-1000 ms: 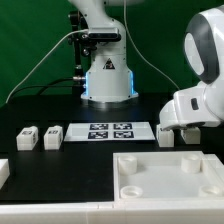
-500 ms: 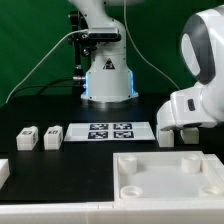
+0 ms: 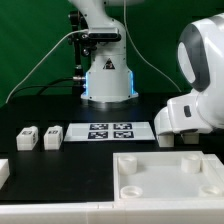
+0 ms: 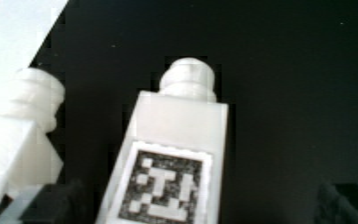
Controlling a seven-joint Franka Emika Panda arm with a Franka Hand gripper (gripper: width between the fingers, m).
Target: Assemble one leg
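We judge the task to be near its start. The small white plastic leg point(image 4: 172, 150), with a black-and-white square marker on its face, lies flat on the black table point(image 4: 300, 80), just beside a second white leg point(image 4: 25, 130) of the same shape, and nothing holds it yet. The two-finger gripper point(image 4: 194, 200) hangs over it with what we take for its dark fingertips point(image 4: 43, 205) spread wide, one to each side of the leg; bare table shows between the leg and the finger away from the second leg, so the jaws are neither pressed together nor pinching.

In the exterior view this spot sits at the right, mostly hidden under the bulky white robot arm point(image 3: 195, 105), just behind the large white square piece with recessed corners point(image 3: 165, 182). The corner recesses we can see carry no leg, so closing on the leg, lifting it, carrying it to a corner and seating it all seem left to do. Two more white legs point(image 3: 38, 137) wait at the exterior view's left, beside the thin flat white marker board point(image 3: 110, 131).

Against the earlier frames, the arm's white wrist has sunk lower and edged toward the exterior view's left; the waiting legs, the marker board and the square piece lie where they were.
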